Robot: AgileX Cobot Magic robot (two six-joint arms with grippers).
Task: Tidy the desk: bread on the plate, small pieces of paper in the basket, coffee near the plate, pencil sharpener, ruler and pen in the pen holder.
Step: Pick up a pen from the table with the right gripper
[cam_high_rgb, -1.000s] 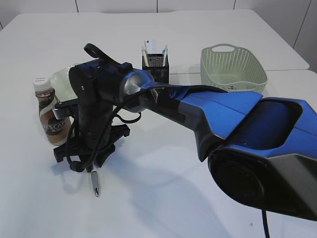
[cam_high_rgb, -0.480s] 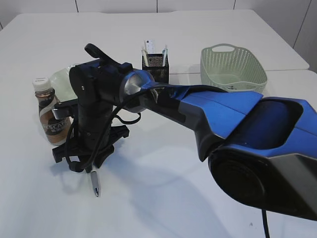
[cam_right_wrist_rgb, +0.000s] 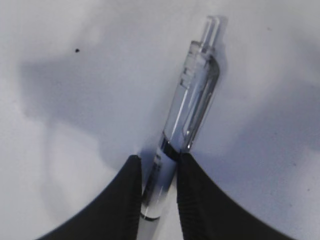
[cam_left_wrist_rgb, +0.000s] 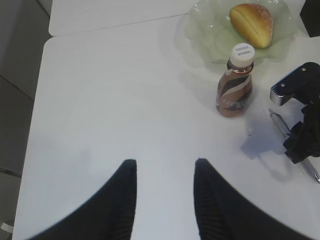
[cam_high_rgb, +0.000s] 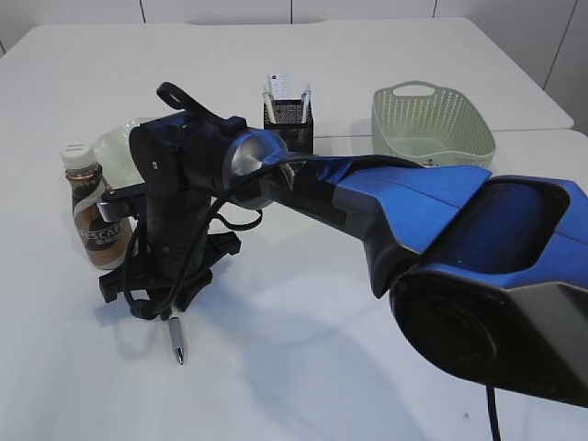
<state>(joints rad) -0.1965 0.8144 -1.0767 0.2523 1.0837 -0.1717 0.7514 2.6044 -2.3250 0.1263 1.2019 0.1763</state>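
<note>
A clear pen (cam_right_wrist_rgb: 192,112) with a silver tip lies on the white table (cam_high_rgb: 303,340). My right gripper (cam_right_wrist_rgb: 159,160) points straight down over it, its two fingers part open on either side of the barrel. In the exterior view the right gripper (cam_high_rgb: 156,299) stands just above the pen (cam_high_rgb: 175,342). The coffee bottle (cam_high_rgb: 90,216) stands upright just left of that gripper, in front of the glass plate (cam_left_wrist_rgb: 210,37), which holds the bread (cam_left_wrist_rgb: 251,24). My left gripper (cam_left_wrist_rgb: 165,167) is open and empty over bare table, left of the bottle (cam_left_wrist_rgb: 236,87).
The black mesh pen holder (cam_high_rgb: 288,121) stands at the back centre with items standing in it. The pale green basket (cam_high_rgb: 432,124) stands at the back right. The blue right arm (cam_high_rgb: 441,211) stretches across the table's middle. The table edge (cam_left_wrist_rgb: 42,100) runs along the left.
</note>
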